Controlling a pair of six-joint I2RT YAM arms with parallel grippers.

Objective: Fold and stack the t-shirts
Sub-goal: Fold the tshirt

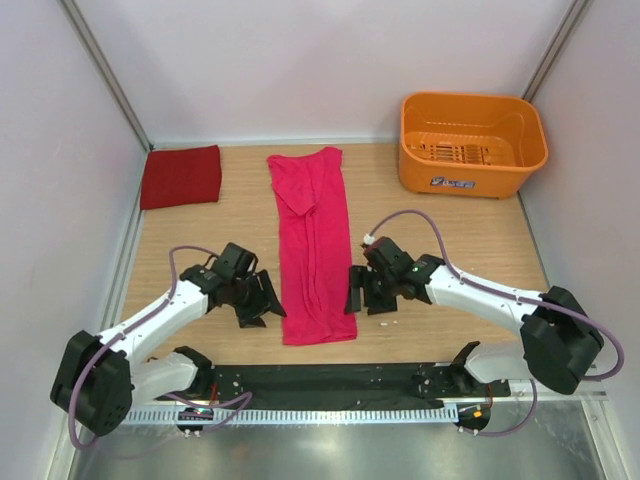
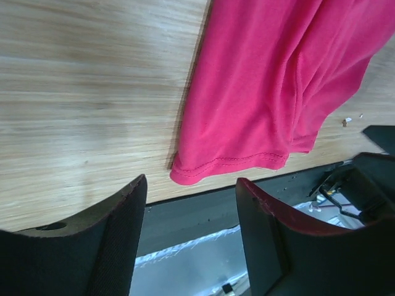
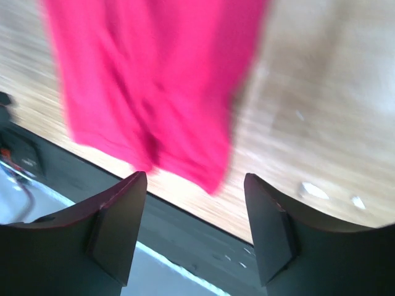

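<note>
Tabletop (image 1: pixel 450 230) flanks the pink t-shirt (image 1: pixel 315 250), left end effector (image 1: pixel 262 306) and right end effector (image 1: pixel 362 298) open and empty beside its long edges.

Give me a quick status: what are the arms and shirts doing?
Left gripper, right gripper open, empty. Pink t-shirt lies long between them. Red t-shirt folded, far left. Nothing blocking.

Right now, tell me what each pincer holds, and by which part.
Nothing is held. The left pincer and the right pincer both stand open and empty, flanking the near end of the pink t-shirt without gripping it.
</note>
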